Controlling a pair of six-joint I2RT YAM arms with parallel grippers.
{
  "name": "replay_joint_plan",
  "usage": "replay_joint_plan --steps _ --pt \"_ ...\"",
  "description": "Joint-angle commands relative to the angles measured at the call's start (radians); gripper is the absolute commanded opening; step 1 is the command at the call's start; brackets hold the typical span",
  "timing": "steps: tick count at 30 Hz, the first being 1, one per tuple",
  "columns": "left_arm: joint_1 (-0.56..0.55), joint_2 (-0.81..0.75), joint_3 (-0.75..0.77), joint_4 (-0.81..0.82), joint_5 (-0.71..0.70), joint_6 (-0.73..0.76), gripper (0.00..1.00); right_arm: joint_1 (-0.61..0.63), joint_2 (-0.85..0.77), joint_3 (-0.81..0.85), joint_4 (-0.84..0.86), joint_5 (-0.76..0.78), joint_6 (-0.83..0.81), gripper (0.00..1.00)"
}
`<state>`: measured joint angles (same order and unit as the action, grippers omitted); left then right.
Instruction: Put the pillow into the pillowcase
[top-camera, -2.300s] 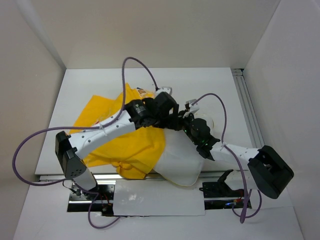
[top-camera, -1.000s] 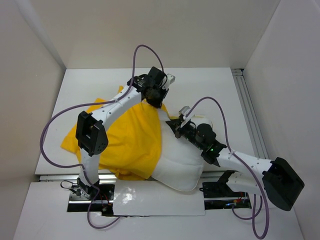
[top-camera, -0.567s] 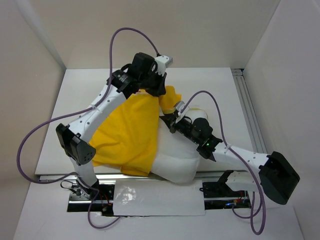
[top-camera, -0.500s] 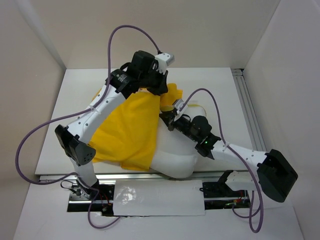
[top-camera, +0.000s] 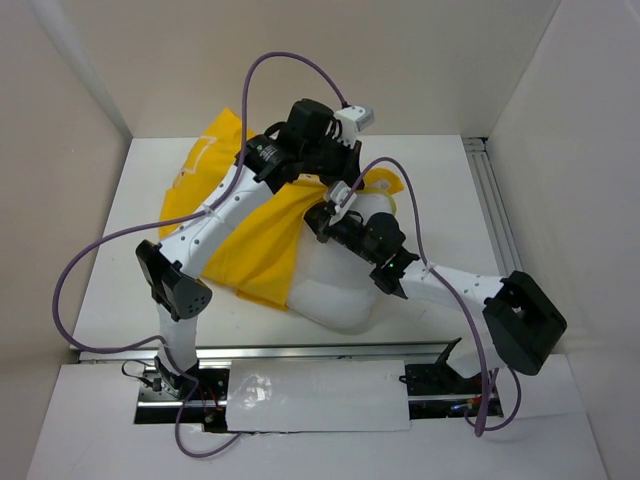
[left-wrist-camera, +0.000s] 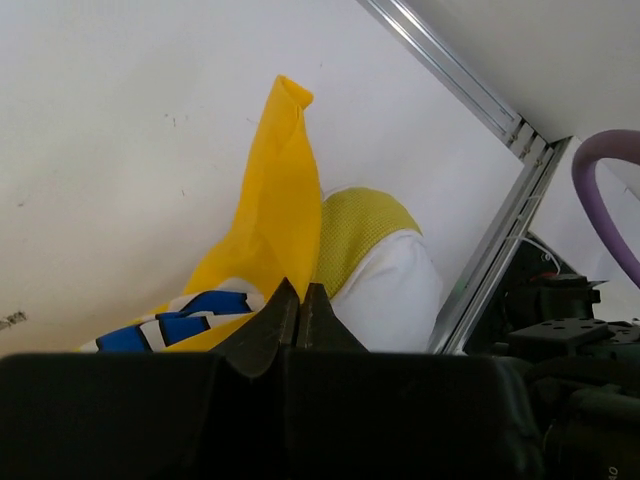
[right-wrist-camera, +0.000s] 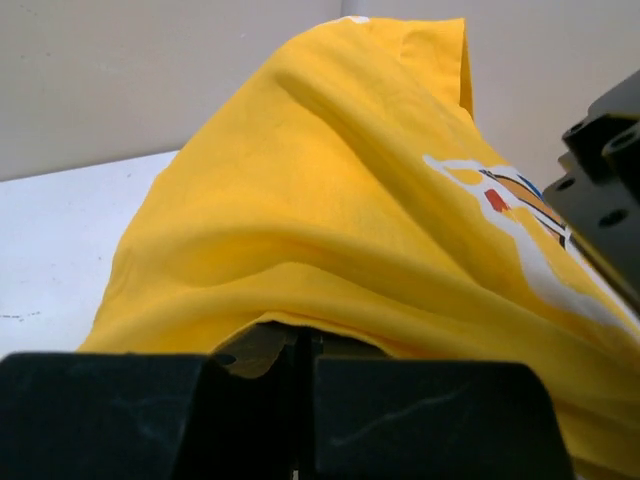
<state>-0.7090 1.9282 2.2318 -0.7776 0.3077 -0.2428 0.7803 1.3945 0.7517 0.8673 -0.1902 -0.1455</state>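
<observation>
My left gripper (left-wrist-camera: 297, 312) and right gripper (right-wrist-camera: 298, 345) pinch the yellow printed fabric pillowcase (top-camera: 255, 240). The puffy white rectangular pillow (top-camera: 335, 290) looks mostly outside it.

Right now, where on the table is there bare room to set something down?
The widest bare patch is the right side of the table, between the right arm and the metal rail. A narrower strip runs along the left wall, beside the pillowcase. The middle is crowded: the pillow, the pillowcase and the left arm pile up there.

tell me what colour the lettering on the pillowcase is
Blue lettering on the yellow pillowcase; clearest in the left wrist view.
</observation>
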Motion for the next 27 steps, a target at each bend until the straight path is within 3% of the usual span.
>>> replay_joint_plan --steps 1,5,6,7,14,17,21,24,27 --pt "-0.024 -0.046 -0.015 0.084 0.064 -0.046 0.00 0.014 -0.005 0.098 0.124 -0.032 -0.031 0.01" --pt "0.009 -0.058 -0.038 0.093 0.010 -0.046 0.00 0.014 -0.060 0.098 -0.029 0.018 -0.004 0.53" --pt "0.020 -0.070 -0.053 0.093 0.010 -0.061 0.00 0.014 -0.080 0.074 -0.065 0.034 0.012 0.80" --pt "0.046 -0.071 -0.063 0.103 0.010 -0.061 0.00 0.014 -0.130 0.064 -0.149 0.053 0.029 0.98" --pt "0.140 -0.089 -0.098 0.132 0.011 -0.102 0.00 0.014 -0.386 0.020 -0.621 0.256 0.226 1.00" --pt "0.164 -0.071 -0.077 0.132 0.011 -0.112 0.00 0.014 -0.460 0.073 -0.840 0.326 0.247 1.00" --pt "0.174 -0.061 -0.067 0.141 0.033 -0.124 0.00 0.014 -0.469 0.143 -1.155 0.429 0.268 1.00" --pt "0.174 -0.061 -0.067 0.153 0.033 -0.124 0.00 0.014 -0.469 0.130 -1.228 0.454 0.256 1.00" --pt "0.174 -0.061 -0.077 0.162 0.047 -0.124 0.00 0.014 -0.457 0.112 -1.155 0.454 0.206 1.00"
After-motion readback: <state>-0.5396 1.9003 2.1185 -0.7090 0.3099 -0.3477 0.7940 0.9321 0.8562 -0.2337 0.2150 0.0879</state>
